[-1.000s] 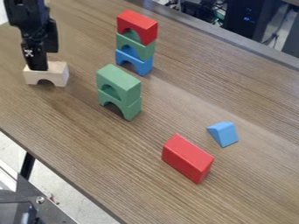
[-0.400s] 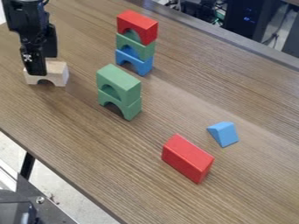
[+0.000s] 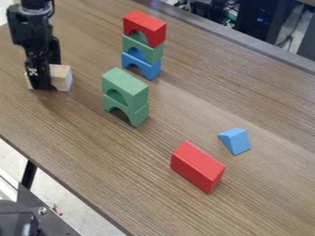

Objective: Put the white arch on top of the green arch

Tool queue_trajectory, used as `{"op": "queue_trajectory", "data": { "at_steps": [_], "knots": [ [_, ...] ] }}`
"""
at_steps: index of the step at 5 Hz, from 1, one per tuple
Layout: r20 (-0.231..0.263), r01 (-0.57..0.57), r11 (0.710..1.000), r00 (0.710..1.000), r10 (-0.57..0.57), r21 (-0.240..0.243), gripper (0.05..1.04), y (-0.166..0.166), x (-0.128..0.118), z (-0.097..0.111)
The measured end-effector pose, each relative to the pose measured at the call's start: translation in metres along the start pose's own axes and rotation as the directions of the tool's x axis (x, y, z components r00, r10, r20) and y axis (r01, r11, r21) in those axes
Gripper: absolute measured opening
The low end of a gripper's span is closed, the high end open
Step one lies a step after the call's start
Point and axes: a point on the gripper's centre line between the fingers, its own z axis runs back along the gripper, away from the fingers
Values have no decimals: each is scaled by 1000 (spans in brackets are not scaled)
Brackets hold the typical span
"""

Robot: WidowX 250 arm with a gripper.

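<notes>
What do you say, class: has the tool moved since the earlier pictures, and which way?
Yes, downward: judged against the white arch, which looks unmoved, the tool now sits lower, nearer the tabletop.

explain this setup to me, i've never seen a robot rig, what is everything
The black machine is a robot arm, ending in a gripper, its hand. A fixed camera looks down at a slant on the wooden table.

The gripper is at the white arch; I can't tell whether it is holding it. Nearby, one green arch sits on another. Behind them, a red arch tops a green and a blue one. A red block and blue wedge lie nearer the camera.
</notes>
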Motion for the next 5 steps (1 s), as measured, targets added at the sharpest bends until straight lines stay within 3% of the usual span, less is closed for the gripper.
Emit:
{"op": "queue_trajectory", "data": {
  "at_steps": [1,2,4,5],
  "knots": [
    [-20,-34,999,999,34,2,684,0,4,-3],
    [-75,-12,1000,997,13,15,598,11,-1,4],
    [-281,97,995,955,-97,-15,597,27,-23,80],
    [-335,180,983,925,-181,-36,597,34,-36,113]
  ]
}}
